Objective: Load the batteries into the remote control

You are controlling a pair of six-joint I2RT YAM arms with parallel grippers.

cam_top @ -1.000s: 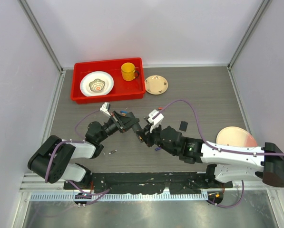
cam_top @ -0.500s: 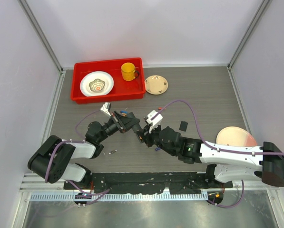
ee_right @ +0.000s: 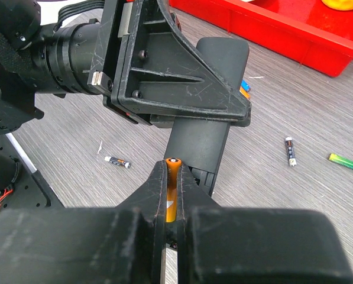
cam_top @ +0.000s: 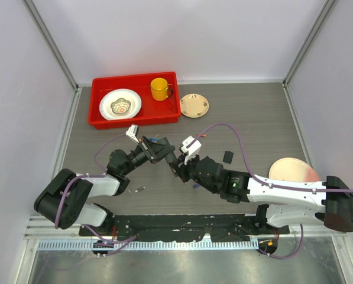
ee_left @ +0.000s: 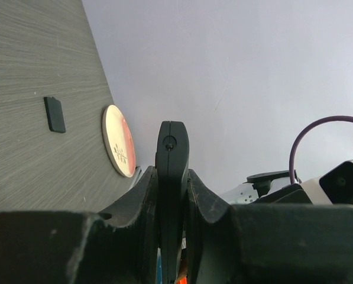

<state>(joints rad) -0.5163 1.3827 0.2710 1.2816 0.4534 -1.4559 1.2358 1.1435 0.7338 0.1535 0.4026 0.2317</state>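
Here, seen from above, my two arms meet at the centre of the grey worktop [cam_top: 253, 118]. My left jaws are pressed onto the remote control [ee_right: 198, 145], a flat black bar lifted clear of the worktop and filling the middle of the right wrist view. My right jaws pinch an orange battery [ee_right: 172, 188] lengthwise, its tip at the remote's near end; I cannot tell whether they touch. Loose cells lie on the worktop: a dark battery [ee_right: 116, 161] at left centre, a second dark battery [ee_right: 290, 151] at right, and a green battery [ee_right: 345, 162] at the right edge. In the overhead view the small black back cover [cam_top: 227, 157] lies right of centre, near a pink plate [cam_top: 293, 173]. A red tray [cam_top: 135, 121] at upper left holds a yellow mug [cam_top: 159, 89].
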